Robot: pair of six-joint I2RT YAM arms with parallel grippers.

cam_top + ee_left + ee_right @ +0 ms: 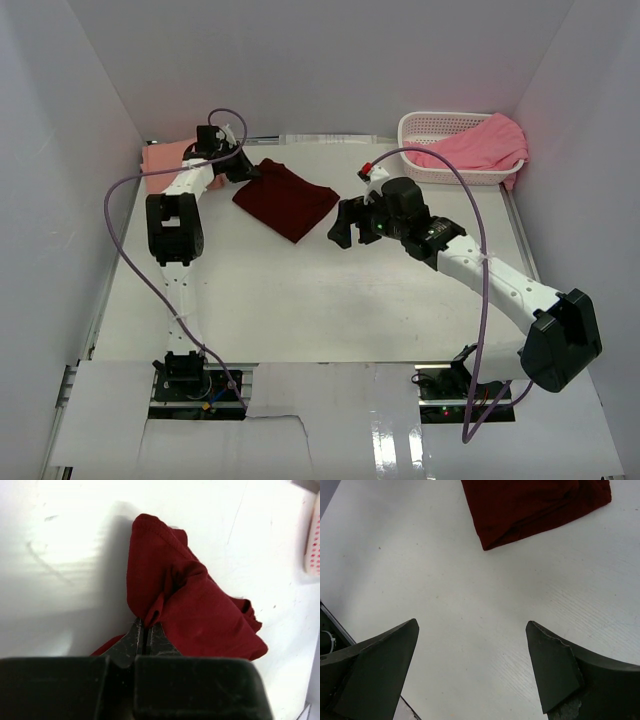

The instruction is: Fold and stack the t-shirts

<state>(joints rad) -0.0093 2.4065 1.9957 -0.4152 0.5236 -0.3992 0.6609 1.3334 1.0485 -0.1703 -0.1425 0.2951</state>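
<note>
At the far-left part of the table (pixel 300 300), the left gripper (pixel 145 628) is pinched tight on a raised ridge of the dark maroon t-shirt (pixel 287 200), at the corner nearest the left arm. The left wrist view shows both fingers pressed together with a loop of cloth caught between their tips. The shirt lies on the table as a compact folded packet, roughly rectangular in the top view, with some bunching near the pinch.

The right gripper (pixel 472 626) hangs over bare table just beside the packet's opposite corner. Its fingers are spread wide and hold nothing; it does not touch the cloth.

The salmon-peach t-shirt (pixel 165 160) lies at the far-left edge, behind the left arm and near the maroon one. Whether it is folded cannot be told. The brighter pink t-shirt (pixel 480 145) is draped in and over the white lattice basket (pixel 430 122) at the far-right corner, unfolded.

Step in hand, as judged: folding of the maroon shirt is done or nearly so, and the packet is gripped for transfer or a last tuck. Stacking it onto the salmon-peach shirt appears to be the next action. That move calls for carrying the packet leftward without opening its layers. A single-corner pinch may let the packet unfold, so support from the right gripper at the far corner is advisable. The pink shirt is not yet folded.
</note>
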